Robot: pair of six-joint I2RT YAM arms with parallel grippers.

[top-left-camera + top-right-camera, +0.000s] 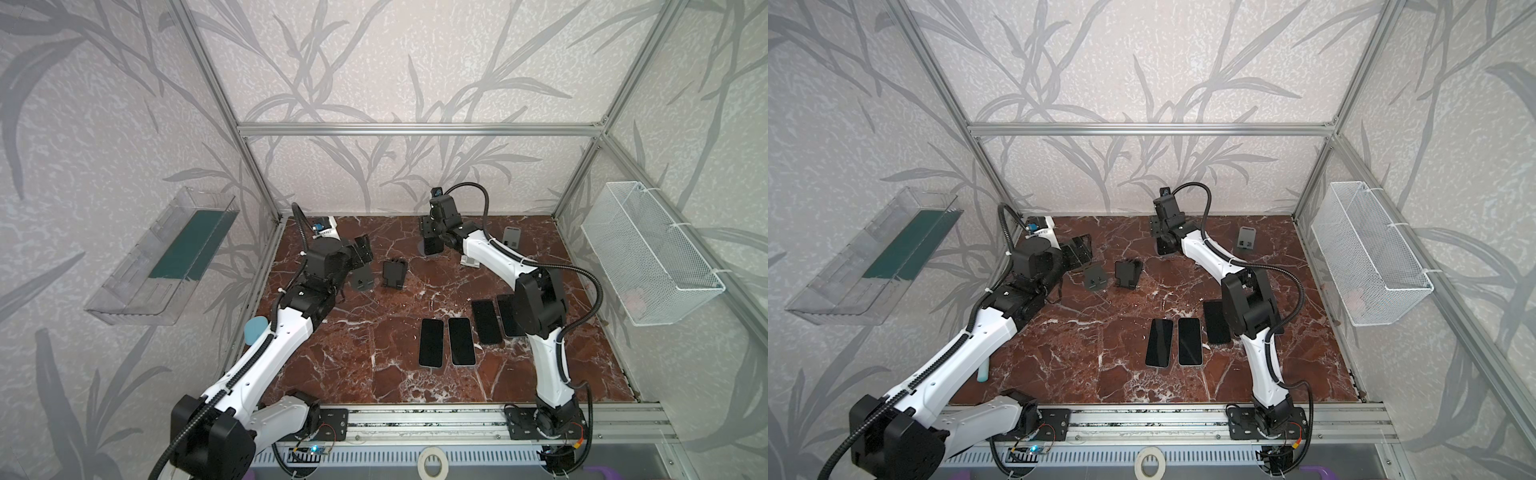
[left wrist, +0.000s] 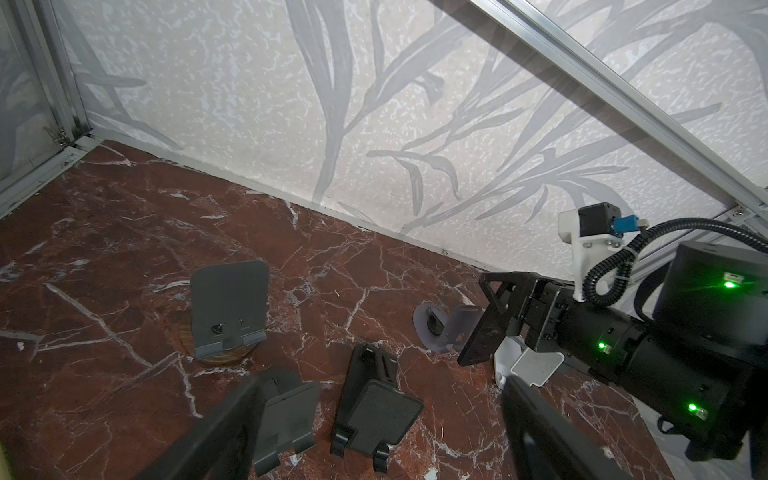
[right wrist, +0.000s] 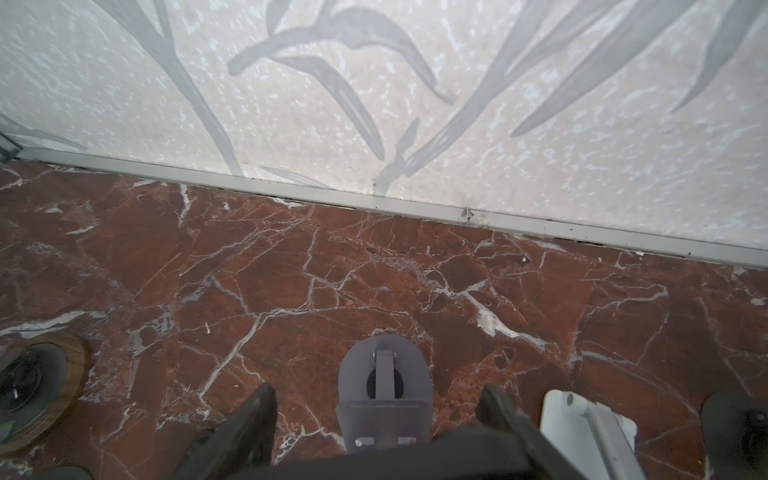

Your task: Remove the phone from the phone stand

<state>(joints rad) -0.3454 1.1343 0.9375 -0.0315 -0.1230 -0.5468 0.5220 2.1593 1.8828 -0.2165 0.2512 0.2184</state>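
Left wrist view: the right gripper [image 2: 500,318] clasps the phone [image 2: 478,340], tilted just in front of the stand [image 2: 432,328] (apparently clear of it). Withdrawing low could catch and topple the stand; a loose hold might drop the phone.

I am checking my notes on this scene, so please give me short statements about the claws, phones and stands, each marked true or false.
1. The right claw grips a dark phone. True.
2. The left claw holds a phone too. False: the left claw is open and empty.
3. Several phones lie flat on the table. True.
4. The wire basket stands on the table. False: the wire basket hangs on a side wall.
5. The black stand carries a phone. False: the black stand is empty.
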